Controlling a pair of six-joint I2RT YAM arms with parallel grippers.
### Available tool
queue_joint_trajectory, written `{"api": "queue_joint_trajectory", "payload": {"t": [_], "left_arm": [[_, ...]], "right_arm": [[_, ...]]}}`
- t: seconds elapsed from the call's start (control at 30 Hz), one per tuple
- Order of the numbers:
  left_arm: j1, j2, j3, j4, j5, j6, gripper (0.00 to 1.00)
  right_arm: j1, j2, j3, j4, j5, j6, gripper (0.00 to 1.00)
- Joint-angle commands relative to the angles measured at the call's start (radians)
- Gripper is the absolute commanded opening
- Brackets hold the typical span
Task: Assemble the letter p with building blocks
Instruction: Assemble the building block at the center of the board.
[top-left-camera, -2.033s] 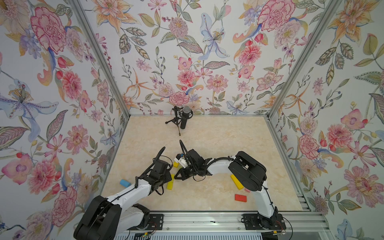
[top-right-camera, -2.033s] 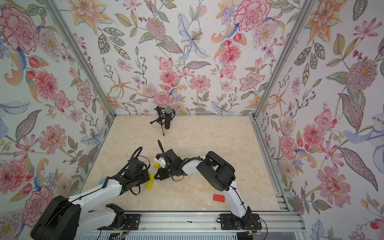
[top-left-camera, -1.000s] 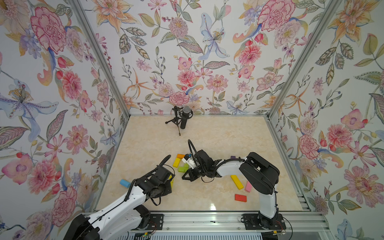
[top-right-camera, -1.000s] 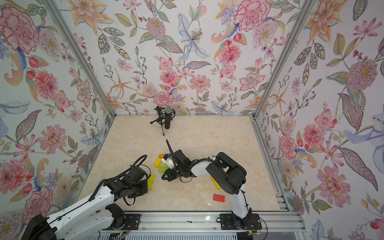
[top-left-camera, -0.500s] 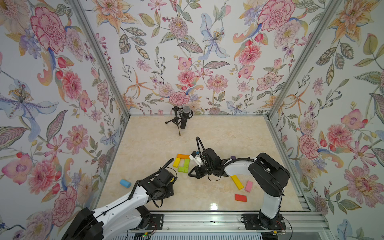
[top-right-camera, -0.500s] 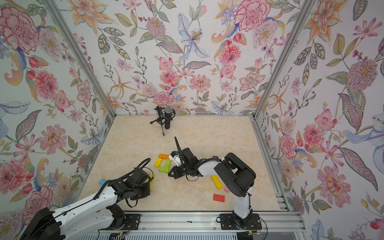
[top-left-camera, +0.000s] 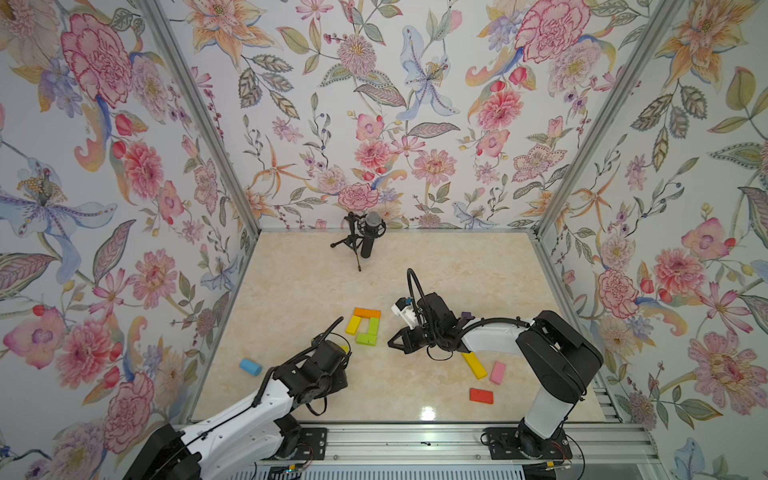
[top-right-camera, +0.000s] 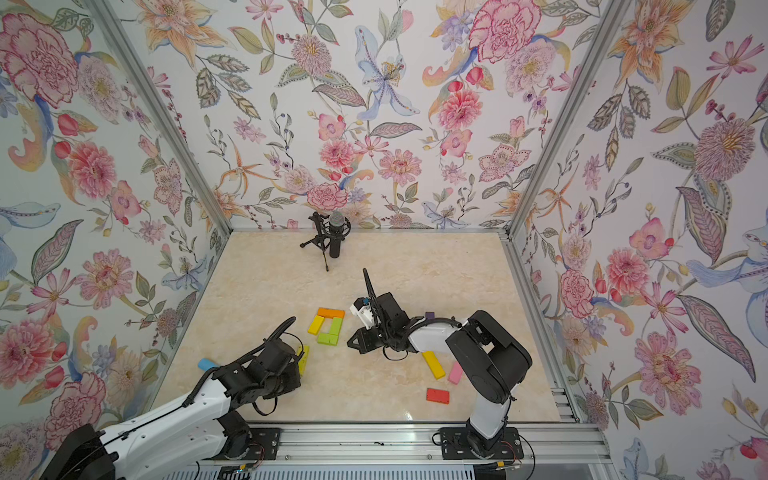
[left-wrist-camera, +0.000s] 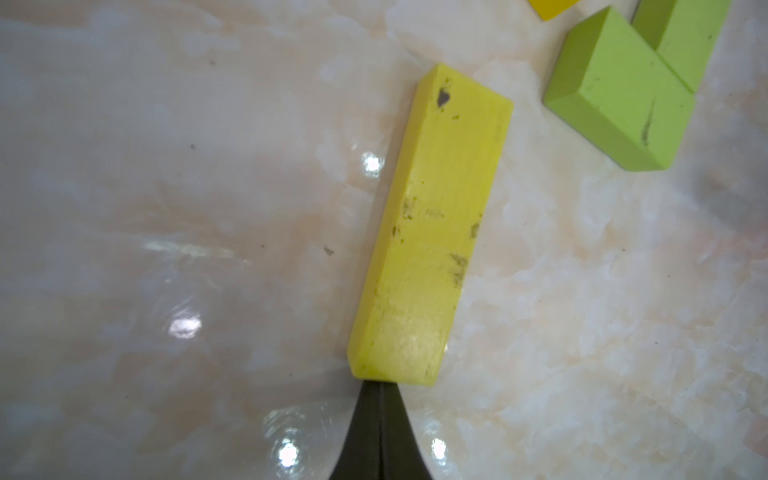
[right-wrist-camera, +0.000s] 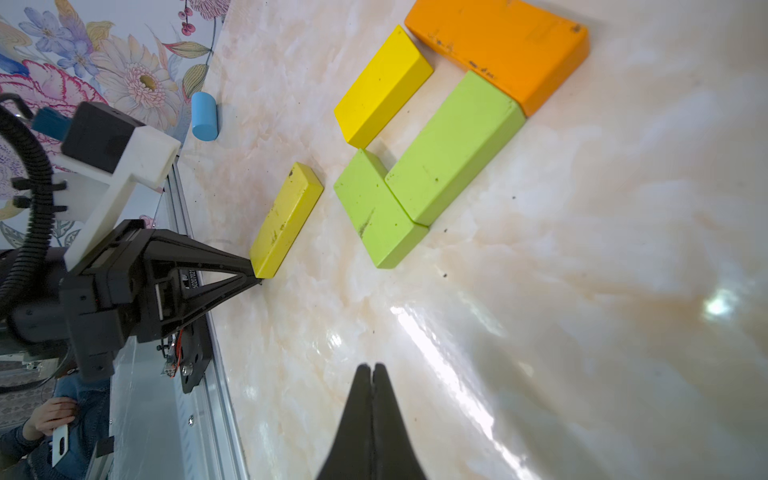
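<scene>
Both pressed together, we note: left end effector (left-wrist-camera: 380, 386) tip touches end of long yellow block (left-wrist-camera: 432, 232); right end effector (right-wrist-camera: 372, 370) empty.

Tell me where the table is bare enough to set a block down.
Bare: the wide stretch between the microphone and the orange block; the front strip between the left arm and the red block. Crowded: around the lime blocks, between the left gripper and right gripper.
</scene>
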Motion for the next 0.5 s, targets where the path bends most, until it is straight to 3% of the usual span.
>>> {"api": "queue_joint_trajectory", "payload": {"t": [0.0, 0.47], "left_arm": [[0.001, 0.022, -0.021, -0.018, -0.055, -0.015, 0.0], [0.053, 0.022, -0.039, -0.015, -0.075, 0.002, 0.0]], "right_arm": [[-0.006, -0.021, -0.01, -0.019, 0.012, -0.022, 0.0], [-0.015, -0.012, -0.023, -0.016, 0.013, -0.022, 0.0]]}}
